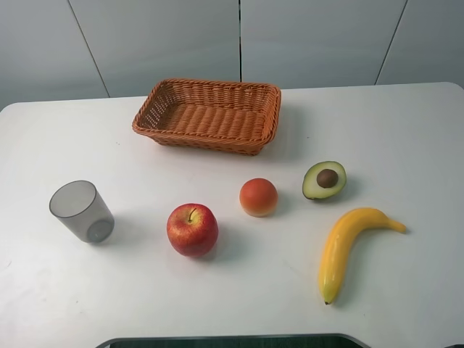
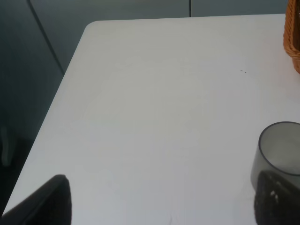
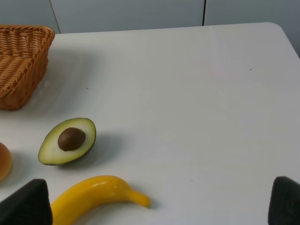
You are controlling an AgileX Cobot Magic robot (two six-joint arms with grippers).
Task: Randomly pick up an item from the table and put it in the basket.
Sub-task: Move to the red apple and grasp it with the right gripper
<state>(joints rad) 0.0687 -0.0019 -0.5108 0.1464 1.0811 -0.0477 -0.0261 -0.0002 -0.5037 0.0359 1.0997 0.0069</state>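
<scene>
seeing left tool [image 2: 161, 206] and right tool [image 3: 157, 206] both spread, gripping nothing. risking knocking apple [image 1: 192, 229] across surface [image 1: 406, 145] into orange fruit [image 1: 259, 196] if closing off-centre, never reaching basket [image 1: 208, 114].

No word, label, brand, number or sign can be read in any view. The apple [image 1: 192, 229], basket [image 1: 208, 116], cup [image 1: 81, 211] and table [image 1: 406, 138] show plain surfaces.

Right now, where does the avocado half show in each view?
Exterior high: avocado half right of centre, just beyond the banana.
Left wrist: not in it.
Right wrist: avocado half between basket and banana.
Shared landmark: the basket, visible in all three.
</scene>
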